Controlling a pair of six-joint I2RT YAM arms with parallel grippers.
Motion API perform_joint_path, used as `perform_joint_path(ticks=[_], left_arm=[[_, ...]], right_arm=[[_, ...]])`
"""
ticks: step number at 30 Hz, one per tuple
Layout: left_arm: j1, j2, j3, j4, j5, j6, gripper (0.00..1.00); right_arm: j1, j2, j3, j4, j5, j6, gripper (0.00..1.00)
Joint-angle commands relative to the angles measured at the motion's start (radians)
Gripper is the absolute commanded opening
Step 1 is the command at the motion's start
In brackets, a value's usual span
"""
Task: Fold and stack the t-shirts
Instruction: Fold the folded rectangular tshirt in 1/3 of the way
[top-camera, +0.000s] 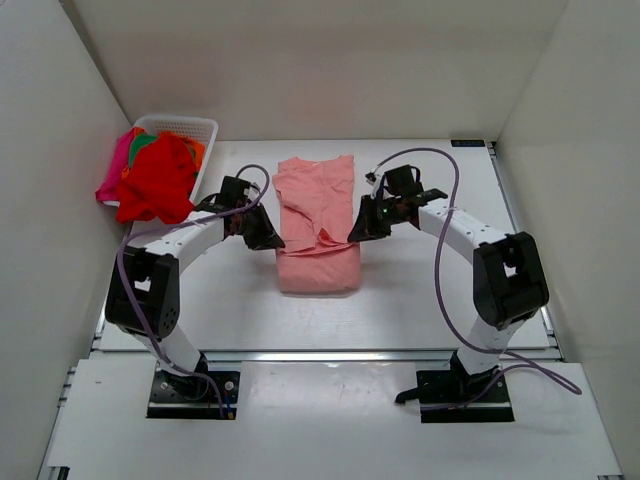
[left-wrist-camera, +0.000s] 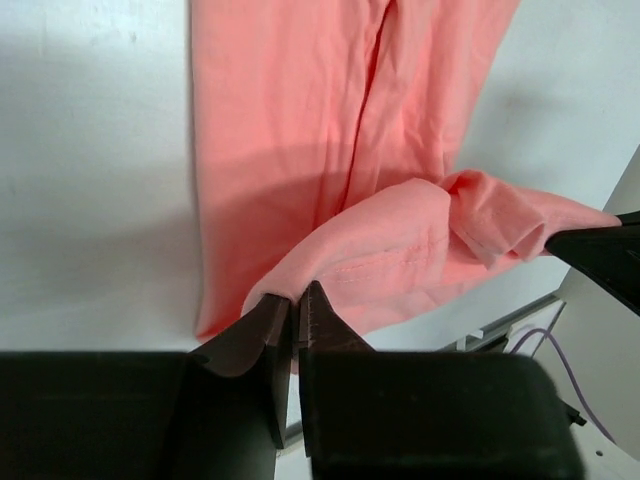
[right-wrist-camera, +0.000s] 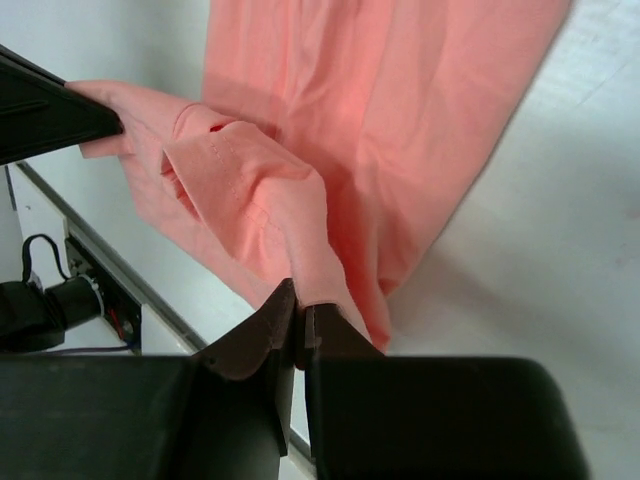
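1. Basket (top-camera: 203, 123) of white lattice plastic is sitting at the far left corner. A red t-shirt (top-camera: 158, 185) is spilling over its near rim and a magenta t-shirt (top-camera: 110, 178) is hanging beside it, both apart from the arms.
2. Left gripper (left-wrist-camera: 297, 302) is pinching the near left corner of the salmon-pink t-shirt (top-camera: 315, 200), its jaws nearly closed on a thin fold of cloth.
3. That shirt is lying mid-table, its near edge lifted and sagging between the two grips. It is looking light and limp, likely to droop and crease, so I judge the hem corners the best hold.
4. Right gripper (right-wrist-camera: 300, 305) is clamping the near right corner, jaws closed tight on the fabric.
5. White table (top-camera: 430, 300) is looking smooth, probably letting cloth slide easily, and white walls (top-camera: 580, 150) are closing in on three sides, so room is modest.
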Motion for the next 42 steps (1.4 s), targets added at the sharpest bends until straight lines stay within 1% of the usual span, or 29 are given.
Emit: perform_joint_path(ticks=[1, 5, 10, 11, 12, 13, 14, 15, 17, 18, 19, 20, 21, 23, 25, 26, 28, 29, 30, 31, 32, 33, 35, 36, 37, 38, 39, 41, 42], left_arm=[[0.025, 0.030, 0.066, 0.040, 0.031, 0.027, 0.17], [0.038, 0.088, 0.112, 0.077, 0.045, 0.024, 0.22], [0.053, 0.177, 0.183, 0.095, 0.051, 0.033, 0.21], [0.055, 0.199, 0.198, 0.100, 0.049, 0.032, 0.23], [0.050, 0.219, 0.212, 0.106, 0.048, 0.027, 0.27], [0.055, 0.228, 0.222, 0.119, 0.055, 0.017, 0.36], [0.061, 0.240, 0.226, 0.139, 0.054, 0.020, 0.39], [0.062, 0.254, 0.230, 0.152, 0.059, 0.004, 0.42], [0.081, 0.280, 0.242, 0.201, 0.068, -0.022, 0.55], [0.088, 0.295, 0.249, 0.242, 0.081, -0.052, 0.56], [0.096, 0.308, 0.246, 0.267, 0.103, -0.095, 0.58], [0.114, 0.314, 0.241, 0.400, 0.105, -0.177, 0.58], [0.121, 0.309, 0.233, 0.422, 0.105, -0.201, 0.58], [0.121, 0.297, 0.204, 0.519, 0.085, -0.276, 0.57], [0.127, 0.268, 0.157, 0.601, 0.057, -0.313, 0.58], [0.134, 0.239, 0.119, 0.653, 0.057, -0.325, 0.58], [0.147, 0.181, 0.056, 0.685, 0.031, -0.332, 0.59], [0.142, 0.165, 0.042, 0.658, 0.028, -0.323, 0.59], [0.141, 0.139, 0.039, 0.608, 0.028, -0.277, 0.60], [0.136, 0.126, 0.032, 0.566, 0.032, -0.223, 0.60], [0.133, 0.097, 0.029, 0.490, 0.028, -0.180, 0.60], [0.116, 0.055, 0.011, 0.394, 0.022, -0.121, 0.61], [0.087, -0.011, -0.044, 0.300, -0.012, -0.060, 0.62], [0.067, -0.070, -0.107, 0.270, -0.029, -0.039, 0.64], [0.058, -0.141, -0.179, 0.270, -0.061, -0.039, 0.64], [0.027, -0.172, -0.217, 0.277, -0.085, -0.052, 0.65], [0.003, -0.233, -0.294, 0.287, -0.096, -0.066, 0.65], [-0.034, -0.347, -0.433, 0.305, -0.154, -0.118, 0.65], [-0.056, -0.368, -0.463, 0.317, -0.199, -0.132, 0.64]], right_arm=[[-0.024, 0.036, 0.068, 0.005, -0.014, -0.042, 0.00], [-0.033, 0.102, 0.142, -0.015, -0.023, -0.053, 0.00], [-0.043, 0.166, 0.211, -0.022, -0.019, -0.065, 0.00], [-0.047, 0.184, 0.222, -0.022, -0.019, -0.074, 0.01], [-0.050, 0.203, 0.235, -0.029, -0.019, -0.079, 0.00], [-0.058, 0.207, 0.251, -0.022, -0.017, -0.084, 0.03], [-0.053, 0.229, 0.257, -0.022, -0.020, -0.085, 0.11], [-0.067, 0.235, 0.262, -0.013, -0.019, -0.082, 0.13], [-0.078, 0.261, 0.263, 0.032, -0.040, -0.059, 0.23], [-0.090, 0.261, 0.259, 0.052, -0.063, -0.044, 0.30], [-0.101, 0.267, 0.259, 0.098, -0.083, -0.027, 0.32], [-0.133, 0.267, 0.227, 0.250, -0.130, 0.058, 0.43], [-0.133, 0.260, 0.226, 0.251, -0.140, 0.059, 0.44], [-0.156, 0.249, 0.184, 0.395, -0.152, 0.154, 0.47], [-0.176, 0.232, 0.167, 0.460, -0.140, 0.188, 0.51], [-0.182, 0.223, 0.168, 0.475, -0.137, 0.194, 0.53], [-0.198, 0.203, 0.176, 0.456, -0.094, 0.186, 0.56], [-0.199, 0.192, 0.177, 0.451, -0.080, 0.165, 0.56], [-0.204, 0.186, 0.182, 0.405, -0.070, 0.150, 0.56], [-0.198, 0.159, 0.177, 0.355, -0.059, 0.124, 0.54], [-0.196, 0.146, 0.155, 0.331, -0.048, 0.095, 0.50], [-0.188, 0.113, 0.127, 0.287, -0.033, 0.076, 0.48], [-0.152, 0.039, 0.006, 0.245, 0.007, 0.016, 0.46], [-0.142, -0.014, -0.037, 0.245, 0.033, 0.010, 0.45], [-0.115, -0.070, -0.126, 0.268, 0.035, 0.018, 0.45], [-0.104, -0.096, -0.213, 0.300, 0.032, 0.030, 0.42], [-0.087, -0.149, -0.259, 0.311, 0.033, 0.040, 0.40], [-0.057, -0.234, -0.410, 0.371, 0.033, 0.082, 0.38], [-0.032, -0.251, -0.466, 0.382, 0.044, 0.093, 0.37]])
